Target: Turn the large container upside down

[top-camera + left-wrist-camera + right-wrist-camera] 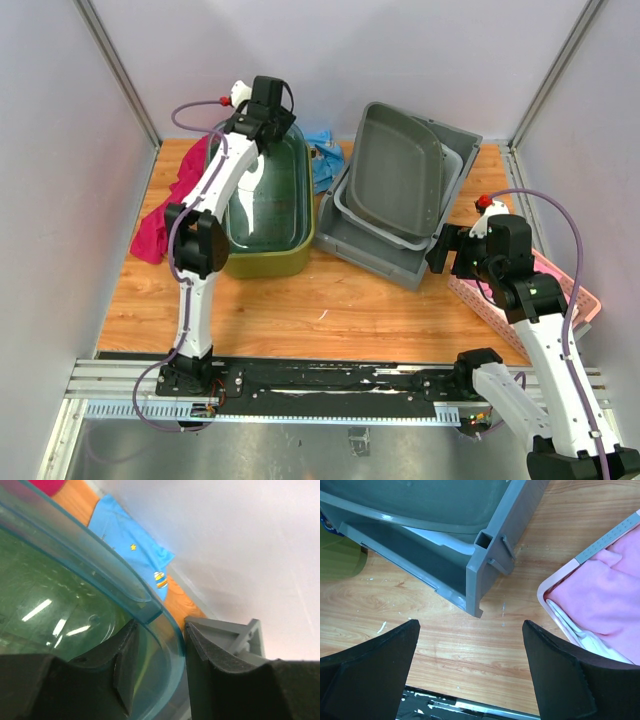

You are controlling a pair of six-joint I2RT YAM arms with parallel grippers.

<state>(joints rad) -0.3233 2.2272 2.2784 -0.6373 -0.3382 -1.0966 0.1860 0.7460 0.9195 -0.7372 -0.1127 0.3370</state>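
a: where is the container in this shot?
b: the large translucent green plastic container (268, 205) stands open side up in an olive-green bin on the wooden table (330, 300), left of centre in the overhead frame. a crumpled magenta cloth (162, 222) lies against its left wall.
a: and the left arm?
b: the left gripper (160, 624) is at the container's far rim, at the upper left of the overhead frame. its pincer is drawn narrow over the rim, with one black finger (125, 670) inside the wall and the other outside, both against the plastic.
a: any print to read?
b: only on the bright blue cloth (131, 547) beyond the rim: a small yellow star and a striped yellow-and-dark motif.
a: the right side?
b: the right gripper (471, 625) hangs spread wide and holding nothing over bare wood at the lower right. it sits between the corner of a dark grey plastic crate (480, 570) and a pink plastic basket (560, 580) that holds pink fabric (605, 585). a lighter grey plastic tub (395, 170) lies tilted in the crate.
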